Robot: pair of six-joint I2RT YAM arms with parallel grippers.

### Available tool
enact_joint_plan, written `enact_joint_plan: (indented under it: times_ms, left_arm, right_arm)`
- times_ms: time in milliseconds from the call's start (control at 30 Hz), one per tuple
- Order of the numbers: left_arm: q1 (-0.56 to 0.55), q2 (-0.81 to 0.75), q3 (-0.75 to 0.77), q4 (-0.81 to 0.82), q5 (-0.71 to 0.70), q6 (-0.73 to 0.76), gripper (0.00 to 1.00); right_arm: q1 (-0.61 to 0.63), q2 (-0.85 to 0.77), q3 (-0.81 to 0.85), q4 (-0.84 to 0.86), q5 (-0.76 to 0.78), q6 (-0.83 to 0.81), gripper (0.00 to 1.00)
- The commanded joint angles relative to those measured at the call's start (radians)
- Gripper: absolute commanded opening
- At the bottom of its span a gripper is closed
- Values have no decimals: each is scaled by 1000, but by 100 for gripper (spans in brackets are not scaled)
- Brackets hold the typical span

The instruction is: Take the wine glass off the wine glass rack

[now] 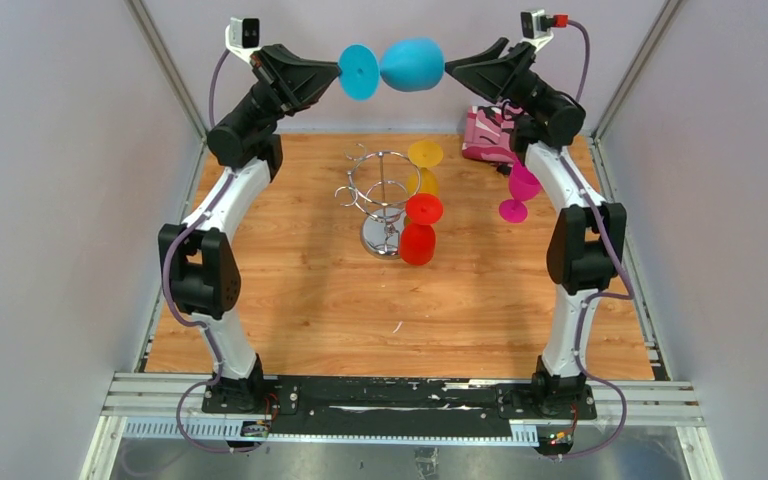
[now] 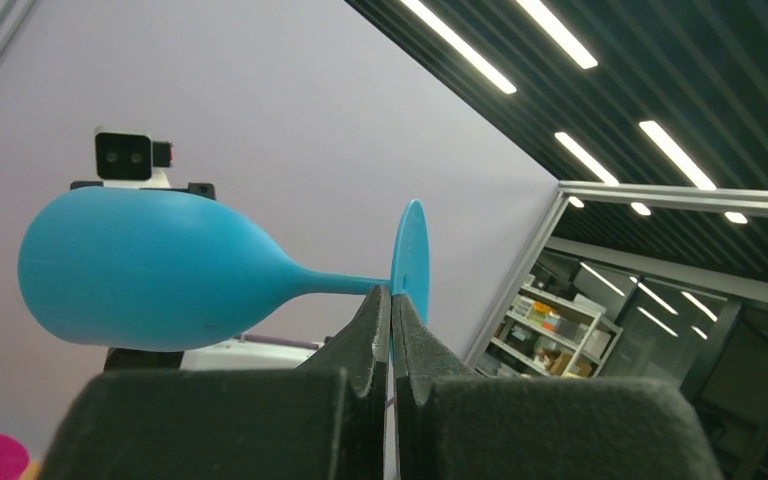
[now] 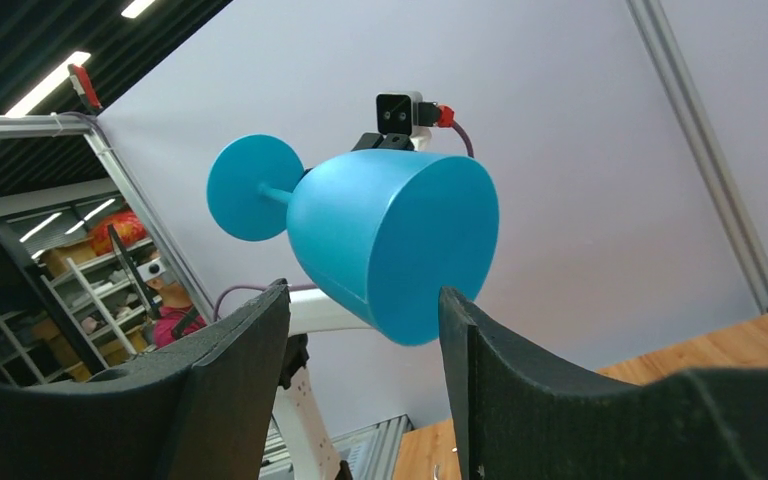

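Blue glass (image 2: 150, 272) foot in shut L claw (image 2: 390, 296)

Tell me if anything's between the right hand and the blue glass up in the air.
Nothing visible. The blue plastic wine glass, pinched at its foot by the left hand, has its bowl rim just in front of the fingers of the right hand.

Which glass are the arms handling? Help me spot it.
Look above the wooden table's far end, where the left gripper and right gripper face each other. Between them a turquoise wine glass lies sideways, its foot pinched by the left one. Unlike the yellow glass and red glass hanging on the chrome rack and the standing pink glass, it's airborne.
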Motion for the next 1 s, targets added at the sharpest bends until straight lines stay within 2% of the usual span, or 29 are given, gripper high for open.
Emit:
enact_joint_plan:
  times_ms: [0,333,600,833,967]
  left_arm:
    - [0,18,-8,64,6,-7,0]
    - [0,34,-14,64,11,-7,0]
    - [0,72,-10,65,15,-6,0]
    - [1,116,24,65,26,-20,0]
    - [1,110,8,65,30,-15,0]
  right_arm:
    - [35,68,71,73,1,62,61]
    - [93,136,203,73,25,121,61]
    - [141,137,227,73,34,142,60]
    - [162,96,187,73,32,126,51]
    - [162,66,155,73,33,115,40]
